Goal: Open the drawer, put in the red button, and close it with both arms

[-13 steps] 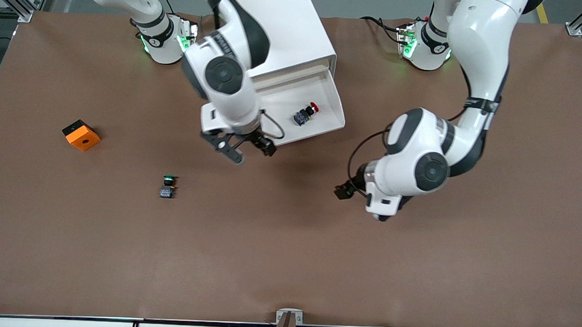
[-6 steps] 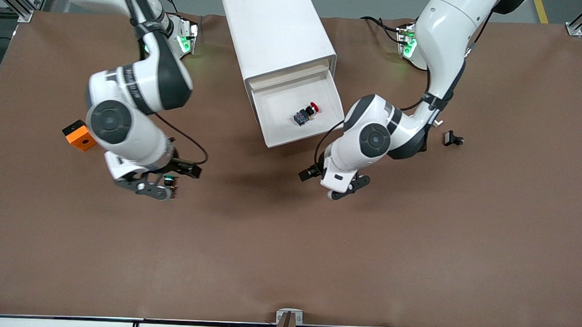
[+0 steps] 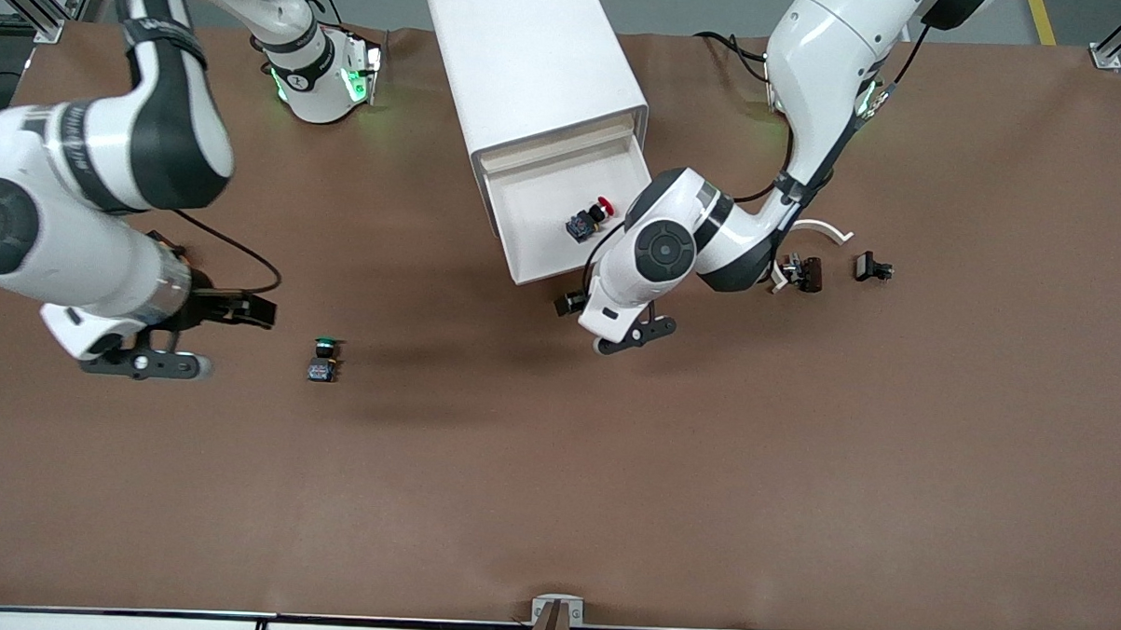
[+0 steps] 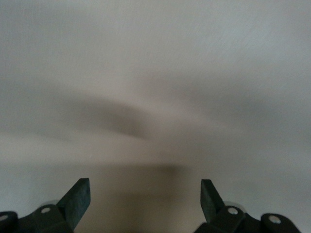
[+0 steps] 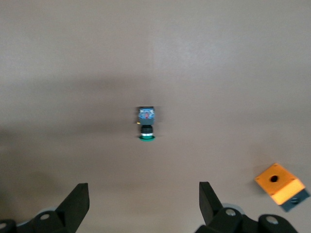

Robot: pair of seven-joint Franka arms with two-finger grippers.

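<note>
The red button (image 3: 592, 216) lies on its side in the open drawer (image 3: 529, 258) of the white cabinet (image 3: 532, 62). My left gripper (image 3: 620, 334) is open and empty, over the table just in front of the drawer's front corner at the left arm's end. The left wrist view shows only its open fingers (image 4: 77, 198) against a blurred pale surface. My right gripper (image 3: 148, 364) is open and empty, over the table toward the right arm's end, beside the green button (image 3: 323, 358). The right wrist view shows its fingers (image 5: 77, 201) spread wide, with the green button (image 5: 146, 127) ahead of them.
An orange box (image 5: 281, 184) with a round hole lies near the right gripper; the right arm hides it in the front view. Two small black parts (image 3: 809, 272) (image 3: 872, 267) and a white curved piece (image 3: 820, 229) lie toward the left arm's end.
The right arm swung away from the drawer to the right arm's end of the table. The left arm moved in toward the drawer's front. The red button stayed in the drawer.
</note>
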